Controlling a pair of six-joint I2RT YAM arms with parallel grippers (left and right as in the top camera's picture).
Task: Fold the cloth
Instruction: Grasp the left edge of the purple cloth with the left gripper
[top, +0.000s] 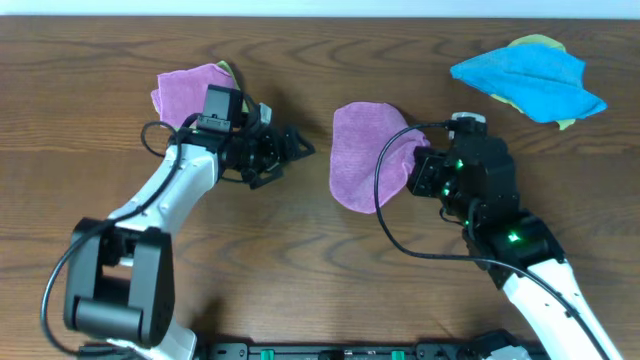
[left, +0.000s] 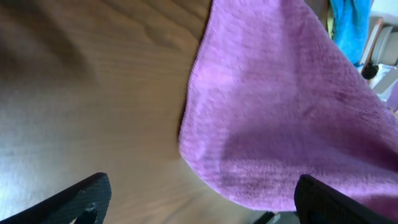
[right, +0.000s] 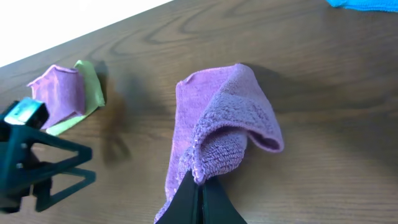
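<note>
My right end effector (right: 199, 184) is pressed together on a raised fold of the lilac cloth (right: 217, 134) — I see its fingertips (right: 191, 205) only as one dark wedge. The cloth lies mid-way across the counter (top: 300, 285), partly lifted. My left end effector (left: 199, 198) hangs spread just beside its edge — fingers cut off by the frame.

The right fingers (right: 183, 202) pinch a raised fold of the lilac cloth (right: 211, 124).
</note>
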